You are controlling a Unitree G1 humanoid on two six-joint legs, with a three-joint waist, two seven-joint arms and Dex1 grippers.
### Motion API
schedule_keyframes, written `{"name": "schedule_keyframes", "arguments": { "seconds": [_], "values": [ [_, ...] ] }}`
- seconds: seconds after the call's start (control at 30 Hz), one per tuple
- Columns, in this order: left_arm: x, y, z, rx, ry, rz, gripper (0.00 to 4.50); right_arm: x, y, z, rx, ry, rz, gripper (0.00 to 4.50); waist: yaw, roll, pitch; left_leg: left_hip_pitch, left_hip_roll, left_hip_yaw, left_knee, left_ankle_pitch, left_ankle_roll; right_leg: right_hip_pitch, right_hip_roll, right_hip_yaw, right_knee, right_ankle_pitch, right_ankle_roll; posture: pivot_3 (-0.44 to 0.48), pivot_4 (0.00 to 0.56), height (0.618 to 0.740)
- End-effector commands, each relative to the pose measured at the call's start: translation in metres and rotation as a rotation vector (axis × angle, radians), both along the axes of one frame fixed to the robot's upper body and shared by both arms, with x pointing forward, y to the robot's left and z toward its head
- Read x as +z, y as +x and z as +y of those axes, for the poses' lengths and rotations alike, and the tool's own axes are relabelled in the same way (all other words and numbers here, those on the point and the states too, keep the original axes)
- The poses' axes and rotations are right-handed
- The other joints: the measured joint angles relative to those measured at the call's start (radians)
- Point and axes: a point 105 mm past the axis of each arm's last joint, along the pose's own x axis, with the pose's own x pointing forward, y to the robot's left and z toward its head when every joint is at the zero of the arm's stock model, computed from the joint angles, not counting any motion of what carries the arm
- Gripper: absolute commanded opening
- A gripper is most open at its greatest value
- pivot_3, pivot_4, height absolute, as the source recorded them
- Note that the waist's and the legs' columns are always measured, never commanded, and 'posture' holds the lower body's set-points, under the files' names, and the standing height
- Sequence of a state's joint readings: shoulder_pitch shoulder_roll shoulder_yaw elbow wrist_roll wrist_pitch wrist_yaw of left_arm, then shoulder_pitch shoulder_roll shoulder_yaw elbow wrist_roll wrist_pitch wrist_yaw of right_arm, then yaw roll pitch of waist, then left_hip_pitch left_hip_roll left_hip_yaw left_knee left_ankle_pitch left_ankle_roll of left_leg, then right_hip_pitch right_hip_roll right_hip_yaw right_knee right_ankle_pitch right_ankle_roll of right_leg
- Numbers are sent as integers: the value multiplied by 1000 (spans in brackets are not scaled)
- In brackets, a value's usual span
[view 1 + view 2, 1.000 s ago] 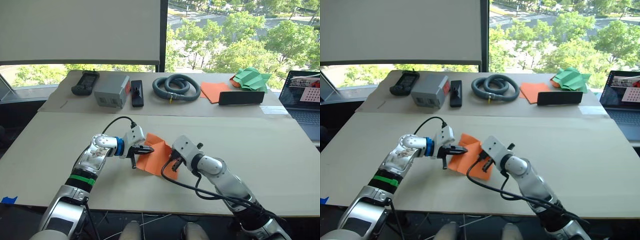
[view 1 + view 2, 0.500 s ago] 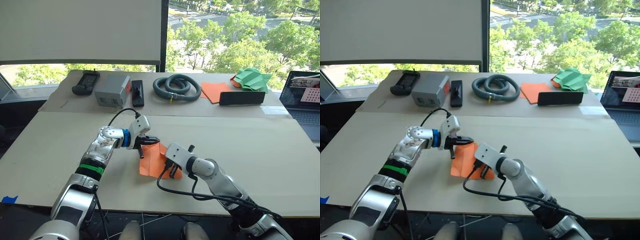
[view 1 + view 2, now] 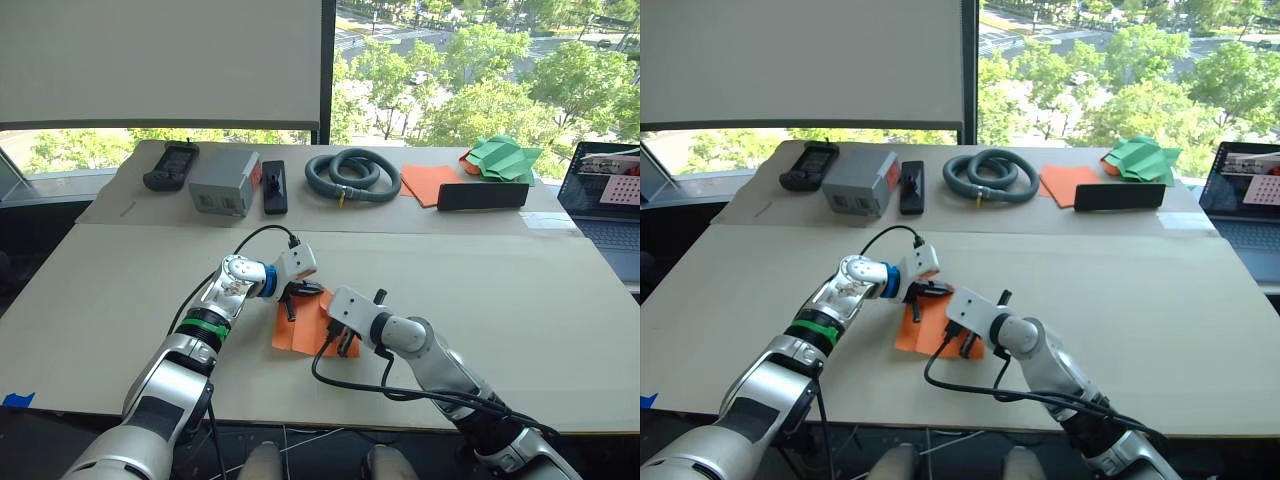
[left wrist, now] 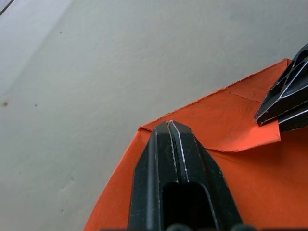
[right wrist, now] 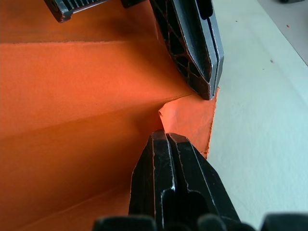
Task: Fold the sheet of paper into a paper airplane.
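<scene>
The sheet of paper (image 3: 312, 324) lies folded on the near middle of the table (image 3: 520, 290), between my two grippers. My left gripper (image 4: 169, 126) has its fingers pressed together, tips down on the sheet's far right corner beside a folded flap. My right gripper (image 5: 166, 137) is likewise closed tight, its tips resting on the sheet's far right part, close to the other gripper. Far off to the right lie a flat orange sheet (image 3: 430, 183) and green folded paper (image 3: 505, 157)
</scene>
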State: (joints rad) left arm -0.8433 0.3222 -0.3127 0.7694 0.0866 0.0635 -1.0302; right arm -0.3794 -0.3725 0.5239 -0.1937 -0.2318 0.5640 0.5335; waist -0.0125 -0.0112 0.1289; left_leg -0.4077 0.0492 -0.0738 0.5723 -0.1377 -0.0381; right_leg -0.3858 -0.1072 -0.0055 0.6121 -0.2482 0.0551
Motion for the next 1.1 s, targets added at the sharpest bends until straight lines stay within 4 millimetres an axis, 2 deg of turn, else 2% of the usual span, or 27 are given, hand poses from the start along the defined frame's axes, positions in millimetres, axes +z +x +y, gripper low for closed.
{"name": "schedule_keyframes", "arguments": {
  "seconds": [0.03,0.23,0.27,0.4,0.43,0.53,0.63,0.7,0.8,1.03,1.1],
  "values": [
    [-2,2,-1,-3,29,-9,0,8,-5,12,67,3,-35,30,0,0,0,0,0,0,0,0,0,0,0,0,0,0,0,0,150,711],
    [-13,-3,2,-25,75,7,0,10,-5,13,85,-6,-45,30,0,0,0,0,0,0,0,0,0,1,0,0,0,0,1,0,150,711],
    [-15,-3,3,-26,85,9,0,11,-4,13,82,5,-44,622,0,0,0,1,0,0,0,0,0,1,0,0,0,0,1,0,150,711],
    [-24,-6,7,-24,114,25,0,20,-5,17,96,49,-34,1849,0,-1,-1,2,0,0,0,0,0,1,0,0,0,0,0,0,150,711],
    [-26,-6,7,-25,116,28,0,23,-6,18,94,70,-27,2289,0,-1,-1,2,0,0,0,0,0,1,0,0,0,0,0,0,150,711],
    [-28,-8,5,-34,123,32,0,39,-2,19,50,203,23,3293,0,-1,-1,3,0,0,0,0,0,1,0,0,0,0,0,0,150,711],
    [-30,-9,5,-39,123,33,0,52,11,10,-53,333,71,3293,0,-1,-1,2,0,0,0,0,0,3,0,0,1,1,2,0,150,711],
    [-30,-10,4,-44,122,34,0,53,19,5,-103,363,87,3293,0,0,-2,2,0,0,0,0,0,2,0,0,1,2,3,0,150,711],
    [-30,-11,4,-47,121,34,0,47,25,3,-128,351,104,2470,1,0,-2,3,0,0,0,0,0,1,0,0,1,2,3,0,150,711],
    [-27,-10,3,-51,119,27,0,27,38,4,-165,303,130,27,0,0,-2,2,0,0,0,0,0,1,0,0,1,2,3,0,150,711],
    [-27,-10,4,-50,119,27,0,24,41,5,-173,299,135,27,0,0,-2,2,0,0,0,0,0,1,0,0,1,2,3,0,150,711]
  ]
}}
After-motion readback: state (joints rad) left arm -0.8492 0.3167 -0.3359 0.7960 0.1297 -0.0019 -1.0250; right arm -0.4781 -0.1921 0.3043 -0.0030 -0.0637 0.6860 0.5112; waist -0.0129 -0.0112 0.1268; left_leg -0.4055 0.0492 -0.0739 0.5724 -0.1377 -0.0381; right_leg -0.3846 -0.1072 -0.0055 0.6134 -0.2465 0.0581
